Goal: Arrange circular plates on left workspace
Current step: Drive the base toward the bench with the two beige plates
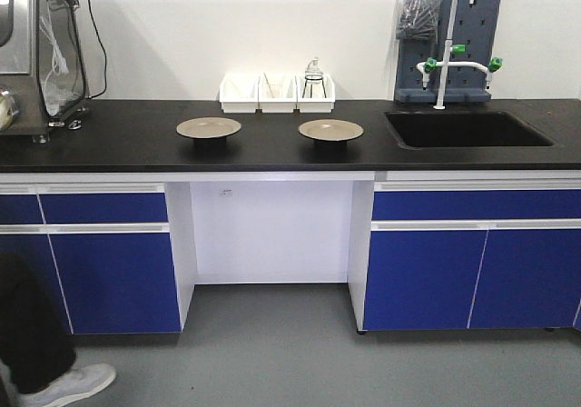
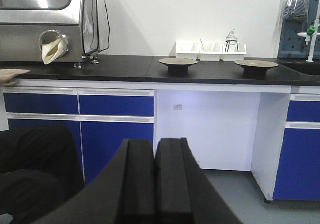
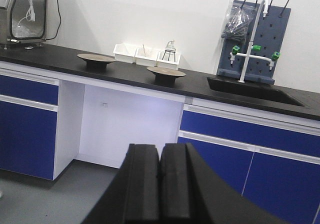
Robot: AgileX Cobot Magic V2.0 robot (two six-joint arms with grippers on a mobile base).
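Two glossy tan round plates with squat black bases (image 1: 209,128) sit well apart on the matte black table (image 1: 109,143), before the white rectangular bins (image 1: 277,92) — left-hand plate (image 2: 178,62) toward the left stretch, right-hand plate (image 1: 330,131) nearer the recessed black sink (image 1: 463,127), so probably that one needs shifting. Left end effector (image 2: 155,184) and right end effector (image 3: 160,184) both clenched on nothing, well short of the table. Only label: small sticker (image 1: 226,192) on the white under-panel — unreadable.

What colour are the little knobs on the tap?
Green. The knobs on the white tap show best in the right wrist view.
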